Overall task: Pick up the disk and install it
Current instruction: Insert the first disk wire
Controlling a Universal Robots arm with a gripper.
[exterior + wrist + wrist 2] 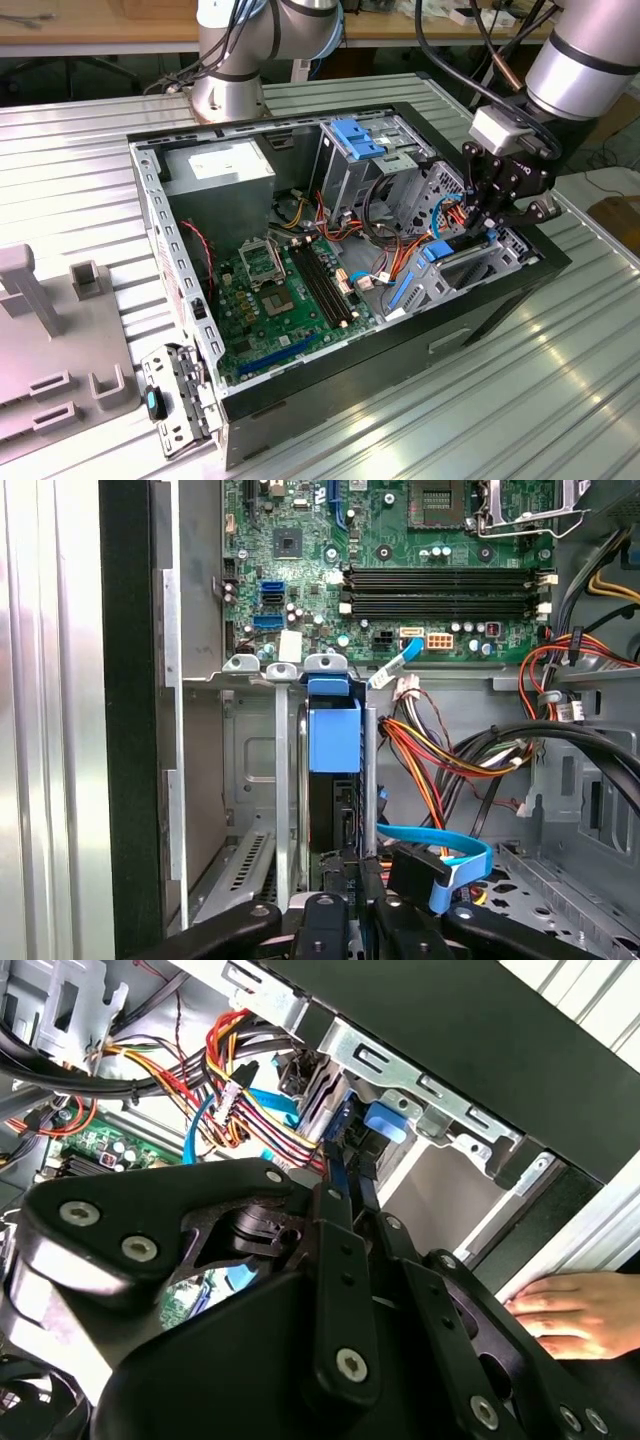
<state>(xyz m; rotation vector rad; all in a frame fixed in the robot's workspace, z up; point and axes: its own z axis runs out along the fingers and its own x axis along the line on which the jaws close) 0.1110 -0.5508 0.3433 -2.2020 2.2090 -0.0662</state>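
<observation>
The disk (335,810), dark grey with blue rails and a blue end tab (333,735), stands on edge in the narrow metal bay at the front corner of the open computer case (180,250). My gripper (345,885) is right above it, fingers closed against its two sides. In the second wrist view the gripper (345,1195) pinches the blue-railed disk (338,1150) at the bay's mouth. In the exterior view the gripper (488,228) hangs over the case's right corner, and the disk's blue end (438,250) pokes out below it.
Orange, yellow and red cables (440,750) and a blue flat cable (440,845) crowd the bay's side. The motherboard (270,290) lies in the case floor, a silver cage with a pale blue bracket (358,135) behind. A person's hand (570,1310) rests outside the case wall. Grey fixtures (60,340) stand at the exterior view's left.
</observation>
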